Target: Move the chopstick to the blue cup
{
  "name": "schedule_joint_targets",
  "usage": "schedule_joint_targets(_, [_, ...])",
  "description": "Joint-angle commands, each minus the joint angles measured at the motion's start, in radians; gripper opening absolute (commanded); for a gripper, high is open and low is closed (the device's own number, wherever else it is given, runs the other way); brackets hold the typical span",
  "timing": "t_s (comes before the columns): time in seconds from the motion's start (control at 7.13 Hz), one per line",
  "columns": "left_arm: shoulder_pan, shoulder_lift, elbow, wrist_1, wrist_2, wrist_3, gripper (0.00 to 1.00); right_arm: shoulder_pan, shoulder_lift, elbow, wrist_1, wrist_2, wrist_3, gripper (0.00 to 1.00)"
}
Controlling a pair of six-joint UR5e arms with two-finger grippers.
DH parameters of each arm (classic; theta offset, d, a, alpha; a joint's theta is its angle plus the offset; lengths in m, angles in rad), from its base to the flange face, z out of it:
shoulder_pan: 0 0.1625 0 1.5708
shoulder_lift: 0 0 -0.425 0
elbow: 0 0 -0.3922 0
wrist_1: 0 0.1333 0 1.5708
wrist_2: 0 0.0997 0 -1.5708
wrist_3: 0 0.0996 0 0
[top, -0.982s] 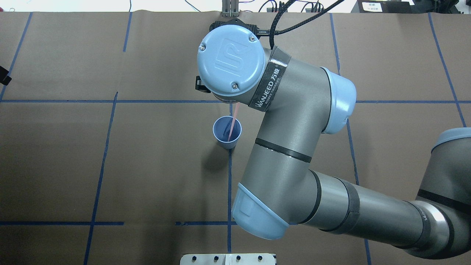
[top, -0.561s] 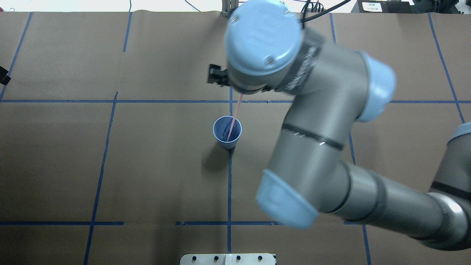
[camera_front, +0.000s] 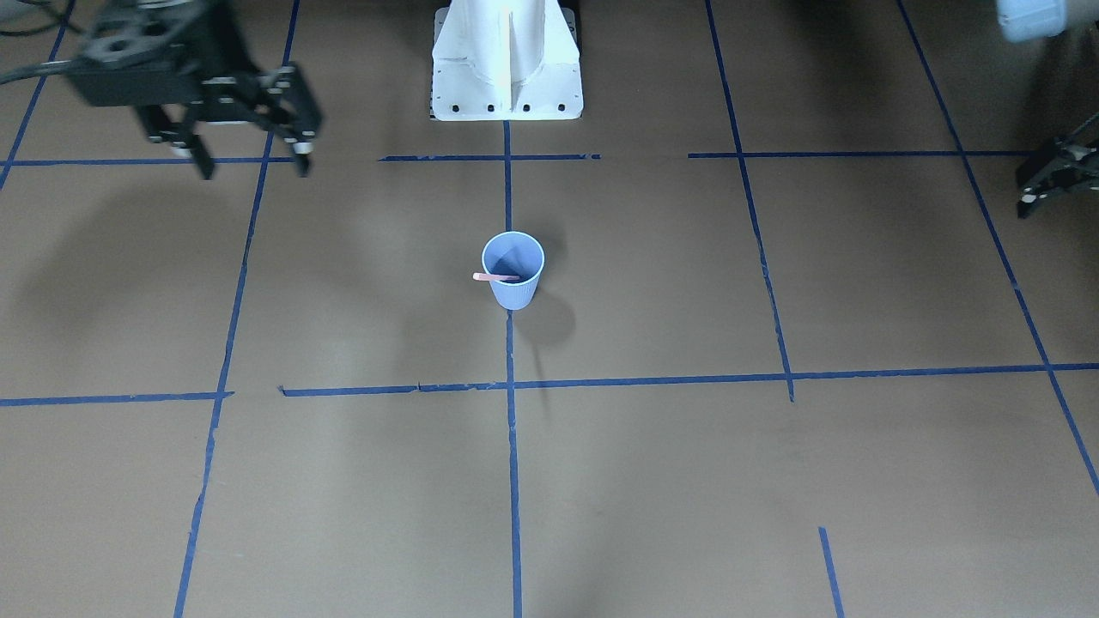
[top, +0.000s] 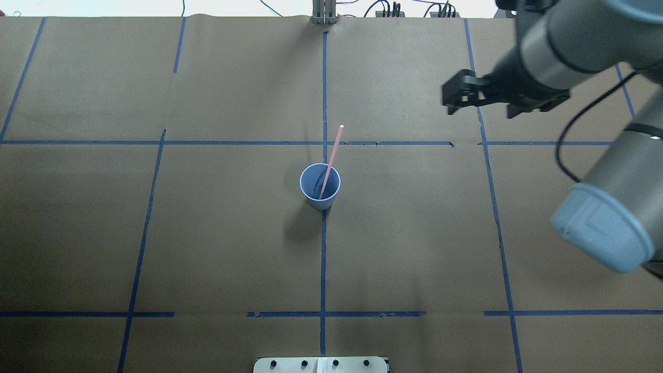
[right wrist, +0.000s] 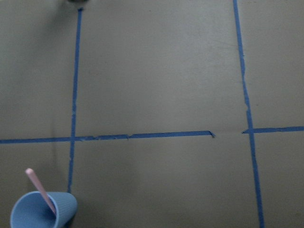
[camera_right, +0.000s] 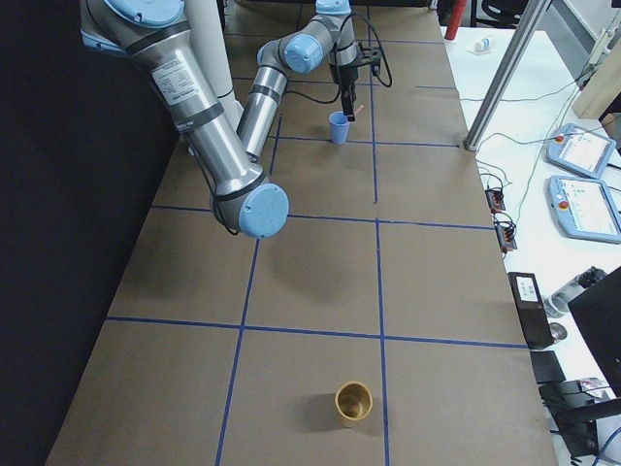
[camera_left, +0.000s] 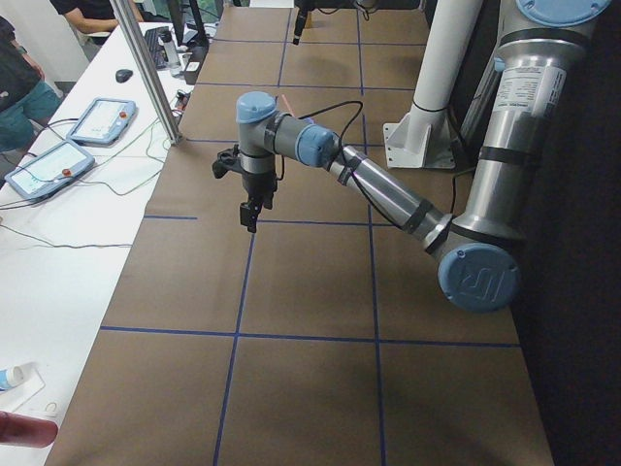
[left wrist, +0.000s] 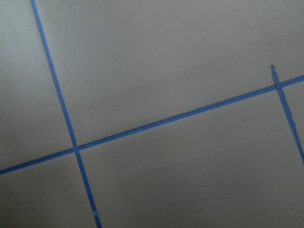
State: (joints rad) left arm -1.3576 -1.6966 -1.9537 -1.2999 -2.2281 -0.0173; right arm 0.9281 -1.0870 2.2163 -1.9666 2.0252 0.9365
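The blue cup (top: 319,192) stands upright at the table's middle, on a blue tape line. One pale pink chopstick (top: 331,155) leans in it, its top sticking out over the far rim. Both also show in the front view, cup (camera_front: 513,283) and chopstick (camera_front: 493,277), and in the right wrist view, cup (right wrist: 42,214) and chopstick (right wrist: 40,189). My right gripper (top: 447,98) is open and empty, raised far to the cup's right; the front view (camera_front: 251,167) shows its fingers spread. My left gripper (camera_front: 1043,184) hangs open, high above the table's left side.
Brown paper with blue tape lines covers the table (top: 207,233). The robot's white base (camera_front: 506,60) stands at the near edge. A gold cup (camera_right: 353,400) stands at the table's right end. The left wrist view shows only bare paper and tape.
My right gripper has let go of the chopstick and swung up and away to the right. The chopstick stays leaning in the blue cup.
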Motion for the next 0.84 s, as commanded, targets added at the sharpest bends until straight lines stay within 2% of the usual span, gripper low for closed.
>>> schedule_joint_targets(0.0, [-0.121,0.037,0.120,-0.009,-0.073,0.208,1.00,0.264,-0.246,-0.004,0.025,0.191,-0.418,1.00])
schedule_joint_targets(0.28, [-0.129,0.076,0.171,-0.013,-0.071,0.235,1.00,0.468,-0.367,-0.132,0.026,0.324,-0.774,1.00])
schedule_joint_targets(0.42, [-0.130,0.083,0.168,-0.013,-0.073,0.234,1.00,0.573,-0.414,-0.224,0.049,0.351,-0.939,1.00])
schedule_joint_targets(0.56, [-0.135,0.084,0.167,-0.013,-0.073,0.234,1.00,0.657,-0.463,-0.336,0.120,0.371,-1.096,1.00])
schedule_joint_targets(0.7, [-0.135,0.084,0.167,-0.013,-0.073,0.234,1.00,0.696,-0.473,-0.460,0.191,0.391,-1.131,1.00])
